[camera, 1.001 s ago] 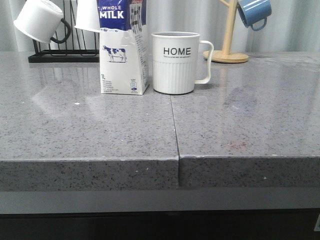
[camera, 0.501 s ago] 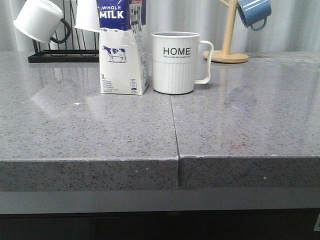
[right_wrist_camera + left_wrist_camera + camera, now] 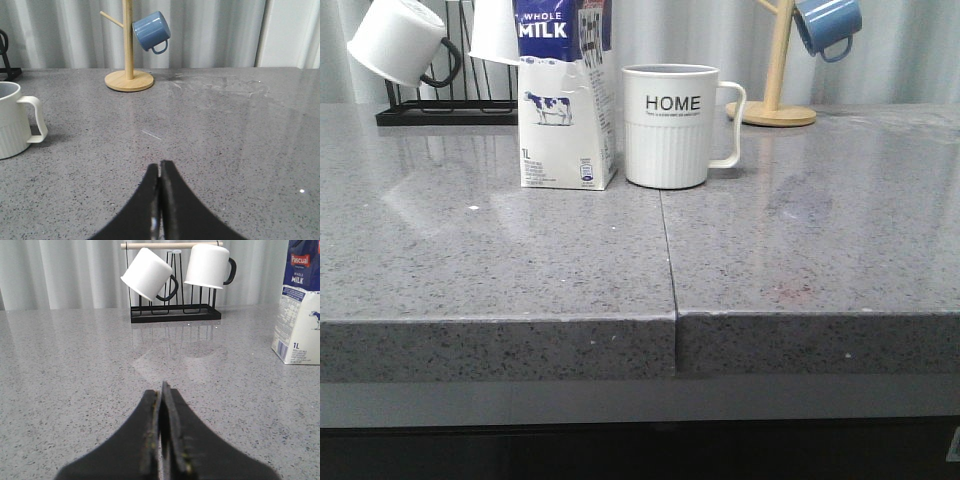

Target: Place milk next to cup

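Observation:
The milk carton [image 3: 565,100], white with a blue "WHOLE MILK" top and a cow picture, stands upright on the grey counter, just left of the white ribbed "HOME" cup [image 3: 670,125] with a small gap between them. The carton also shows in the left wrist view [image 3: 300,305], and part of the cup in the right wrist view [image 3: 15,120]. My left gripper [image 3: 161,387] is shut and empty, low over the counter, well short of the carton. My right gripper [image 3: 160,166] is shut and empty, apart from the cup. Neither gripper shows in the front view.
A black rack [image 3: 175,312] with two white black-handled mugs [image 3: 147,275] stands at the back left. A wooden mug tree [image 3: 129,75] with a blue mug [image 3: 151,31] stands at the back right. A seam [image 3: 668,250] splits the grey counter.

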Tool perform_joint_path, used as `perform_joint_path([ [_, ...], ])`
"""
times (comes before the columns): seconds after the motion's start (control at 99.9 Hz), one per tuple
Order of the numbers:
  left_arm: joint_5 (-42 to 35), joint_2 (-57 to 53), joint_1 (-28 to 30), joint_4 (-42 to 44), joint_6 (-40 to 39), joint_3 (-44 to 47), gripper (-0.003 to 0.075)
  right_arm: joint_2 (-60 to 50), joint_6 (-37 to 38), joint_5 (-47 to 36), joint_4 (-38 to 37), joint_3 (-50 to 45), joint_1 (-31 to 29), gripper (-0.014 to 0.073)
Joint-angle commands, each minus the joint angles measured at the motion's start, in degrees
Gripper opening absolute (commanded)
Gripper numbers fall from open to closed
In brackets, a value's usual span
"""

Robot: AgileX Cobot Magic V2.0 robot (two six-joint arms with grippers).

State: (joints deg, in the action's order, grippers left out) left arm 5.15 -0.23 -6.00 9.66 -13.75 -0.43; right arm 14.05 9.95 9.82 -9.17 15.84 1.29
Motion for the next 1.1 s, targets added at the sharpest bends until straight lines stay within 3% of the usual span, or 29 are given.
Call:
perform_joint_path([
  [0.0,-4.4,-1.7,-0.3,-0.2,-0.4,3.0,-0.0020,0.0,-2.0,-5.0,0.9,1.1,0.5,-0.0122],
  [0.441,-4.4,-1.7,-0.3,-0.2,-0.4,3.0,-0.0021,-15.8,-6.5,-9.2,7.3,-11.0,3.6,-0.0122],
  [0.661,-4.4,-1.7,-0.3,-0.2,-0.4,3.0,-0.0021,-15.8,-6.5,-14.5,7.8,-16.4,3.6,-0.0122],
  [1.091,-4.4,-1.7,-0.3,-0.2,-0.4,3.0,-0.0021,-15.8,-6.5,-14.5,7.8,-16.4,3.6,-0.0122],
])
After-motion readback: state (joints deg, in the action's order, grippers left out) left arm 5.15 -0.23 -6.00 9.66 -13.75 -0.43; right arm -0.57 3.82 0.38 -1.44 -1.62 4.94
